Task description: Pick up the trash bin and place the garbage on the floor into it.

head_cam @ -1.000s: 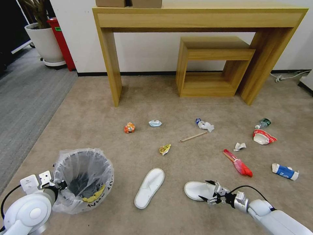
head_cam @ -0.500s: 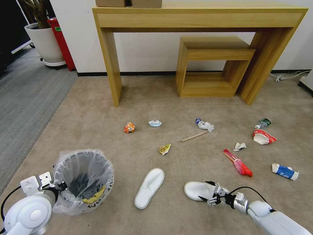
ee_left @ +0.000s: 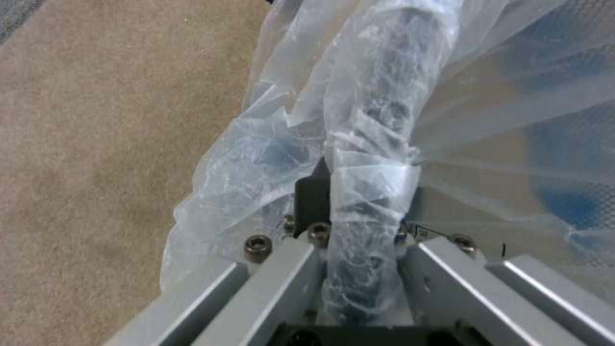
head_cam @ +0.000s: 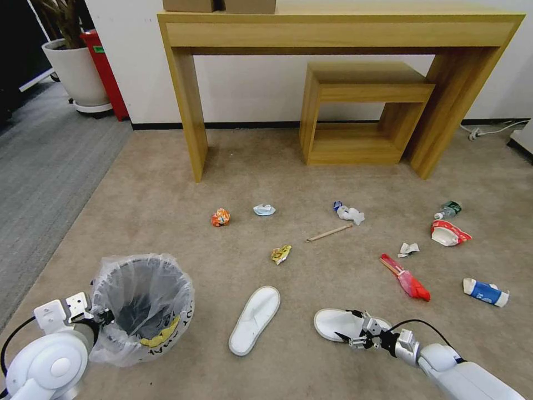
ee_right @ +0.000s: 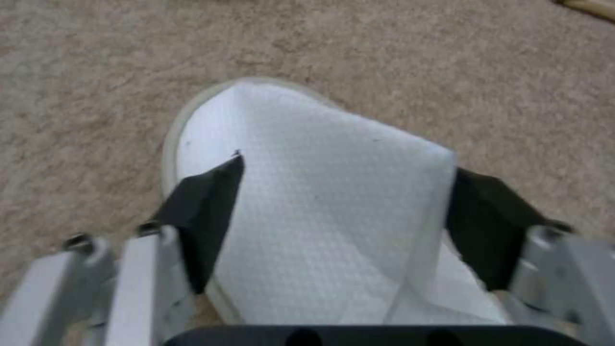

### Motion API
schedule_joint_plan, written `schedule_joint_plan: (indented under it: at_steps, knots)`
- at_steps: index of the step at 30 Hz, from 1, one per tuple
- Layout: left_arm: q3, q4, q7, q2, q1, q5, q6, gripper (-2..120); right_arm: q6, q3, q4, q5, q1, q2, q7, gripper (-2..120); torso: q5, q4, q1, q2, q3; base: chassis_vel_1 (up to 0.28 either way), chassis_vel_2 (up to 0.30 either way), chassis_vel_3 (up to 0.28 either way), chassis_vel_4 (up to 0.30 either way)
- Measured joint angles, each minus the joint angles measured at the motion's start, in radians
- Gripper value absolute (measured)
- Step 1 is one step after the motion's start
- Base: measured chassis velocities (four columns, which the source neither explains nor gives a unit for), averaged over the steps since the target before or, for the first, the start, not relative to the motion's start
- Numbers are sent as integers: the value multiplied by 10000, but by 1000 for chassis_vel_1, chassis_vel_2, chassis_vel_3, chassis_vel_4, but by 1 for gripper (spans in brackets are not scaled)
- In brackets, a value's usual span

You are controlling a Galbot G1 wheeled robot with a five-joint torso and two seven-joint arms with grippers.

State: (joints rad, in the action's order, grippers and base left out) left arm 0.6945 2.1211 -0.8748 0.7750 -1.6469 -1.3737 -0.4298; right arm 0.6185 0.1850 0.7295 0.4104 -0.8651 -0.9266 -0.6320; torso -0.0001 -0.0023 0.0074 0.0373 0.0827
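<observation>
The trash bin (head_cam: 141, 308), black with a crinkly clear bag, stands on the beige floor (head_cam: 166, 211) at the near left. My left gripper (head_cam: 102, 318) is shut on its bagged rim (ee_left: 368, 144). At the near right, my right gripper (head_cam: 348, 329) is open, its black fingers (ee_right: 205, 202) on either side of a white slipper's (ee_right: 320, 202) upper. The other slipper (head_cam: 254, 319) lies between bin and right gripper. More garbage lies farther out: an orange wrapper (head_cam: 220, 217), a yellow wrapper (head_cam: 281, 254), a wooden stick (head_cam: 328, 233), a red wrapper (head_cam: 410, 280), a paper bowl (head_cam: 447, 233), a carton (head_cam: 485, 291) and a bottle (head_cam: 449, 210).
A tall wooden desk (head_cam: 189, 111) with a low wooden shelf unit (head_cam: 355, 111) under it stands against the far wall. A potted plant (head_cam: 75, 72) and a red box (head_cam: 105, 72) sit far left beside the grey ribbed carpet (head_cam: 39, 166). A cable (head_cam: 488, 130) lies far right.
My right gripper has sunk a little lower and nearer onto the slipper, still open. The left gripper and the bin have hardly moved.
</observation>
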Motion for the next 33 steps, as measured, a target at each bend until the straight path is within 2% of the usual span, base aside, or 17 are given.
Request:
schedule_joint_plan:
  at_steps: [3,4,6,7,8,11,13,15,16,18,28,33]
  knots:
    - [6,3,-4,4,0,0,0,0,4,18,14,44,31,-6,8,54,0,0,0,0,0,0,0,0,0]
    - [6,3,-4,4,0,0,0,0,4,18,14,44,31,-6,8,54,0,0,0,0,0,0,0,0,0]
    - [7,3,-5,4,1,0,0,0,2,45,45,105,35,2,8,46,0,0,0,0,0,0,0,0,0]
    - [7,3,-6,3,11,0,0,0,-6,76,52,186,45,11,8,37,0,0,0,0,0,0,0,0,0]
    - [7,3,-6,3,11,0,0,0,-6,76,52,186,45,11,8,37,0,0,0,0,0,0,0,0,0]
    - [21,6,-10,-5,6,0,20,0,-22,126,130,272,66,11,7,25,0,0,0,0,0,0,0,0,0]
    - [26,7,-12,-11,6,0,23,0,-29,145,164,317,71,11,8,22,1,0,0,0,0,0,0,0,0]
    - [34,10,-16,-38,8,0,35,0,-74,243,252,492,133,13,12,10,1,0,0,0,0,0,0,0,0]
    - [34,10,-16,-38,8,0,35,0,-74,243,252,492,133,13,12,10,1,0,0,0,0,0,0,0,0]
    - [46,10,-27,-46,14,-2,51,0,-83,307,255,575,223,19,13,0,0,0,0,0,0,0,0,0,0]
    - [41,-35,-32,-73,64,-29,102,0,-129,424,439,778,389,105,13,0,1,0,0,0,0,0,0,0,0]
    - [32,-31,-33,-71,63,-48,144,0,-186,350,1009,997,265,267,13,0,3,0,0,0,0,0,0,0,0]
